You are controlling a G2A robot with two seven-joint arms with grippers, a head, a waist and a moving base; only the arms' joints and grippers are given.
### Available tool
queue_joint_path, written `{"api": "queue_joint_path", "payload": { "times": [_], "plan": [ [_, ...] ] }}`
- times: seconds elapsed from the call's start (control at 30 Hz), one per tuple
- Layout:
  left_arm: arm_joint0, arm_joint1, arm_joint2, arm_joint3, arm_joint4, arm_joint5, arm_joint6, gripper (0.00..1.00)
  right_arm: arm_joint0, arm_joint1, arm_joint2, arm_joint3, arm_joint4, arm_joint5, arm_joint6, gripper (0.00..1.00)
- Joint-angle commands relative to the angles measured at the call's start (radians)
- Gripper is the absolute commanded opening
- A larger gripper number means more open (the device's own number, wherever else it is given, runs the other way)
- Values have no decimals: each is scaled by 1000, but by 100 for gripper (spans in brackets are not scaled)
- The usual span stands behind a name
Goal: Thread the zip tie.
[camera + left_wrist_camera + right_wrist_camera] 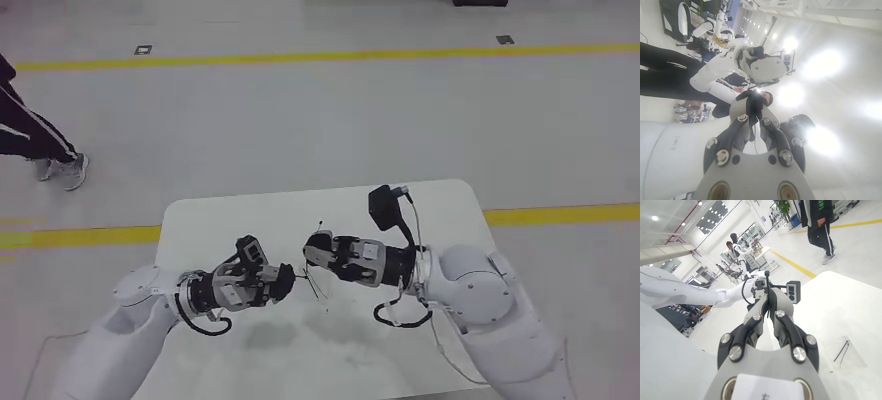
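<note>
Inside clear bag (857, 351), 2 zip ties (841, 351)

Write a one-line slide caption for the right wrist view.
Right gripper shut on a black zip tie; spare ties lie on the white table.

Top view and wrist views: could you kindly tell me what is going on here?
The robot's right end effector is shut on a black zip tie above the white table. The left end effector faces it close by, shut on a thin black strip, possibly the same tie. Threading is not visibly finished. On the table lie spare ties.
</note>
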Motion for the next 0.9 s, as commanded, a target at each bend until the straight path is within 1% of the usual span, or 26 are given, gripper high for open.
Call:
{"api": "queue_joint_path", "payload": {
  "times": [0.0, 0.07, 0.13, 0.43, 0.5, 0.63, 0.87],
  "plan": [
    [-6, 3, 9, 5, -12, 0, -3, 0, 0, 3, 2, -1, 8, 0, -3, 0],
    [-10, 7, 15, 8, -18, 0, -1, 0, 0, 5, 2, -1, 19, 0, -6, 0],
    [-18, 12, 25, 5, 5, 0, -13, 0, -2, 8, 4, 0, 33, 0, -8, 0],
    [-17, 12, 26, 5, 3, 0, -8, 0, -5, 9, 7, 1, 39, 0, -17, 0],
    [-13, 9, 39, 2, -41, 0, -7, 0, -10, 9, 6, 4, 33, 1, -33, 0],
    [-18, 12, 55, 22, -111, 0, -28, 0, -14, 12, 10, 5, 71, 0, -32, 0],
    [-43, 22, 91, 59, -185, 0, -59, 0, -7, 18, 26, 3, 152, 0, -8, 0]
  ]
}}
